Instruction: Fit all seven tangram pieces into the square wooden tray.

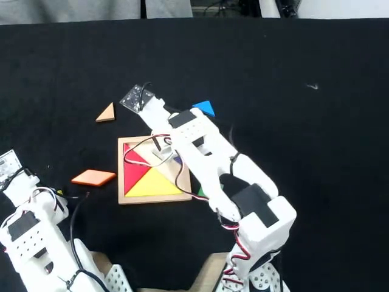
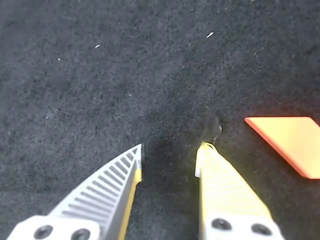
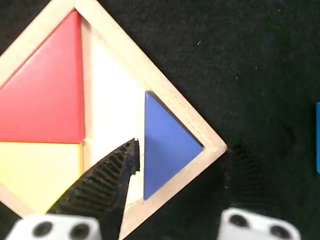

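The right gripper [image 3: 187, 148] hangs over the square wooden tray [image 1: 121, 173], seemingly wide open, above its blue triangle [image 3: 165, 145]. Left of the tray, the left gripper [image 2: 170, 152] stands open near an orange parallelogram [image 2: 292, 142].

Right side of tray [image 1: 121, 173] behind right arm [image 1: 206, 161]

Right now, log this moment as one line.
tray: red triangle, yellow triangle, dark blue triangle in | left jaws: open near orange parallelogram | right jaws: open over tray
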Tool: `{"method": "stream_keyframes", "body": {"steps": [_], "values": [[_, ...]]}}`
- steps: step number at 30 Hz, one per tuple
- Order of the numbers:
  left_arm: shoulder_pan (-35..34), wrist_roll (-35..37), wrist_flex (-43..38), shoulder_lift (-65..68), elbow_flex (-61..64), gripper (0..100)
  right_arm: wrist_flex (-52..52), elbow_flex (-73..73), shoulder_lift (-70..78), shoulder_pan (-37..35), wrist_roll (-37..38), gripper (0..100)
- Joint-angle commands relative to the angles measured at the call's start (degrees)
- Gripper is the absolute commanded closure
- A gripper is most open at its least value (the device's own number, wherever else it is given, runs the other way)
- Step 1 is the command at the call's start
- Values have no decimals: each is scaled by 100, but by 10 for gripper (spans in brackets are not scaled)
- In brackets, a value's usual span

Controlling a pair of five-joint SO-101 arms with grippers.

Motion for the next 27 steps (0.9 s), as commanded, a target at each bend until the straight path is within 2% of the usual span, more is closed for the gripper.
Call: {"method": "stream_keyframes", "body": {"steps": [1, 6, 11, 17, 22, 27], "values": [[57, 53, -97, -79, -75, 812, 44, -286, -75, -141, -26, 721], [57, 53, -97, -79, -75, 812, 149, -330, -215, -123, 44, 783], [57, 53, -97, -79, -75, 812, 527, -277, -716, -360, 255, 986], [57, 53, -97, -79, -75, 812, 18, 110, -576, -369, 290, 988], [57, 53, -97, -79, -75, 812, 9, -163, -31, -352, 299, 987], [57, 53, -97, -79, -75, 812, 9, -426, 286, -44, 299, 987]]}}
